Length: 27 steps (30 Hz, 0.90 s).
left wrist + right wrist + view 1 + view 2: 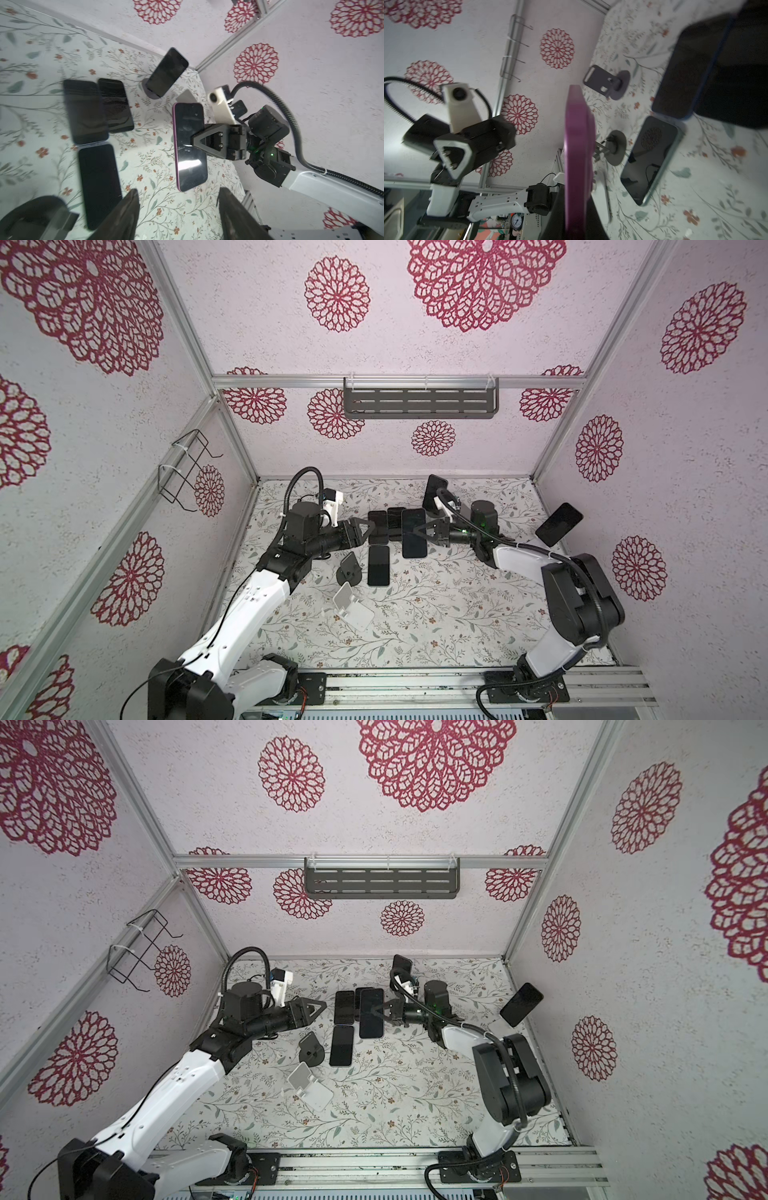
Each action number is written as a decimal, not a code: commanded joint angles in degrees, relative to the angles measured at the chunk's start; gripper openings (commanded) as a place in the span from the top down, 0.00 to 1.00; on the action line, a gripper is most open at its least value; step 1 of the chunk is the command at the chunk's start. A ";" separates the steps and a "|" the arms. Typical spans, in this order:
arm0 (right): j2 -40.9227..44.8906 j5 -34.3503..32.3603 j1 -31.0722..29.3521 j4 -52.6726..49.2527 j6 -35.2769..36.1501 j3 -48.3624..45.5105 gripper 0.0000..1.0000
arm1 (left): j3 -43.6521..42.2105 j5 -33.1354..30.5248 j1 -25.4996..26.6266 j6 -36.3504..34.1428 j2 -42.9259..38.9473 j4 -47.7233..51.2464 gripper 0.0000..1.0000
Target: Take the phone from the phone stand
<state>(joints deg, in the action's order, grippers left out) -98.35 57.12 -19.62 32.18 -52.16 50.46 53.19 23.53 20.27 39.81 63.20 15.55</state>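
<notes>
Left wrist view is showing the right gripper clamping the purple phone and the left gripper gaping empty, so lowering that phone level is looking wisest.

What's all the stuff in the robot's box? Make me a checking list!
surface: floral table cover, nothing spilled
job's things: purple phone held, clear of any stand; back phone and side phone tilted on stands
clutter: flat phones; empty dark stand; empty white stand
grippers: left gripper open, empty; right gripper shut on purple phone
cables: black hoses along both arms
surroundings: flowered walls, grey shelf, wire rack
</notes>
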 commanded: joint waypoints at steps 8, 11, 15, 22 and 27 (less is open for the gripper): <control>-8.87 -6.27 -1.88 -2.55 1.45 2.24 1.00 | -8.71 -15.97 0.13 -2.11 -16.99 15.73 0.36; -10.94 -8.11 -3.06 -7.04 3.69 4.04 1.00 | -10.56 -17.60 0.10 -1.87 -20.03 17.64 0.36; -13.37 -8.67 -4.41 -8.45 4.56 5.84 1.00 | -11.96 -18.33 -0.04 -2.01 -21.71 17.80 0.36; -15.94 -9.86 -5.69 -11.74 6.83 8.38 1.00 | -12.31 -18.08 0.03 -2.90 -20.75 17.26 0.36; -17.13 -10.44 -6.15 -14.42 8.35 10.16 1.00 | -13.01 -17.50 -0.03 -2.58 -20.57 15.86 0.36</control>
<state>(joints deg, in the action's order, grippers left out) -115.83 46.50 -25.54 18.44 -46.19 58.54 41.08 6.52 20.32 37.45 42.50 32.45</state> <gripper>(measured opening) 0.112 0.642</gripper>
